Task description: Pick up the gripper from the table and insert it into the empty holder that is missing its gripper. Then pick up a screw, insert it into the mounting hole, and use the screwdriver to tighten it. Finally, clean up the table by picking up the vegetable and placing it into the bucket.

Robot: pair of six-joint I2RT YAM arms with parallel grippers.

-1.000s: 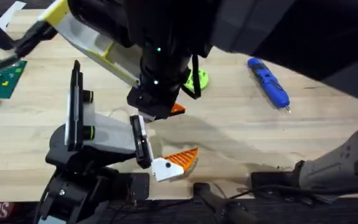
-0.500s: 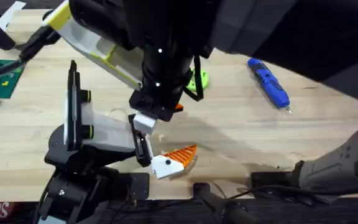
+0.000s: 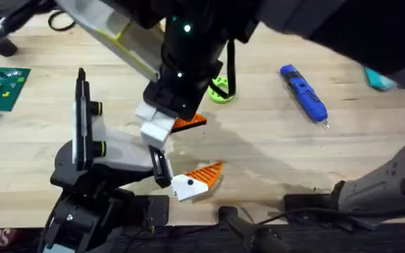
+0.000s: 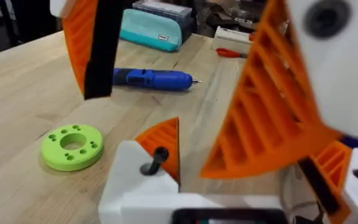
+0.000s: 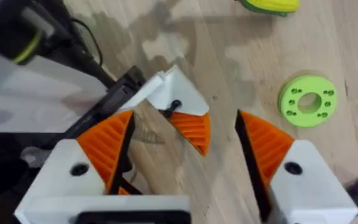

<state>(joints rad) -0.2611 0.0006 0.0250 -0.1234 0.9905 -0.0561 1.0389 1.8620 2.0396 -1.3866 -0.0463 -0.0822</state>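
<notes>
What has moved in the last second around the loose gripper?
In the overhead view, the right tool moved slightly back and up. Its arm drew back, uncovering more of the gripper and the green ring. The tool is open astride the gripper, not clamping it. The screwdriver and the second orange finger stayed put.
</notes>
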